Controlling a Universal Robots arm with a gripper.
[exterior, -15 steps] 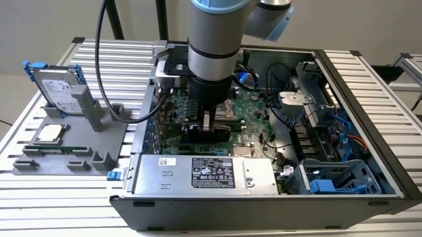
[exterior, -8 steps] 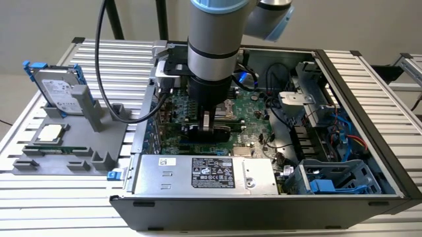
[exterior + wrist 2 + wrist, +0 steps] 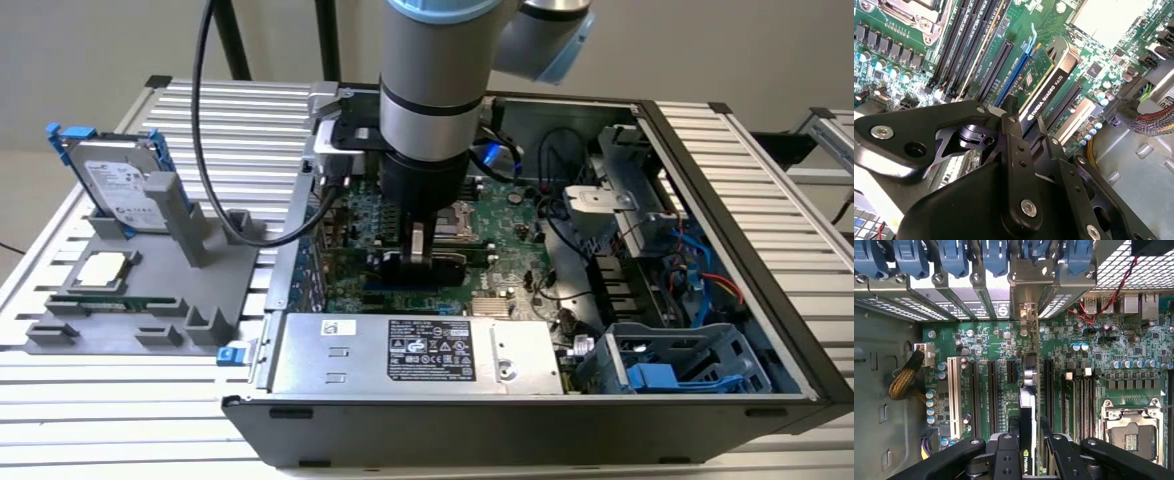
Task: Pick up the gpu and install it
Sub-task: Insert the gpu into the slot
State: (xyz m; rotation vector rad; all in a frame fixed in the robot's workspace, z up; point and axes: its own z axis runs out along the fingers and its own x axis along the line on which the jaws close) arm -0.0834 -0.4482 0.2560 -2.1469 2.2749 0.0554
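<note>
My gripper (image 3: 419, 262) is down inside the open computer case (image 3: 521, 425), over the green motherboard (image 3: 514, 215). It is shut on the gpu (image 3: 1046, 82), a thin card with a black cooler face and a green board face, held edge-on. In both wrist views the black fingers (image 3: 1010, 130) clamp the card's upper edge. The gpu (image 3: 1028, 405) stands along a long expansion slot, beside a blue slot (image 3: 1015, 75). Its metal bracket end (image 3: 1026, 315) lines up with the case's rear slot openings. Whether its lower edge sits in the slot I cannot tell.
A grey fixture (image 3: 160, 300) at the exterior view's left holds a silver hard drive with blue rails (image 3: 114, 180) and a processor chip (image 3: 104, 270). Inside the case are the power supply (image 3: 414, 350), a drive cage (image 3: 681, 365), cables (image 3: 904, 380), and the processor socket (image 3: 1131, 427).
</note>
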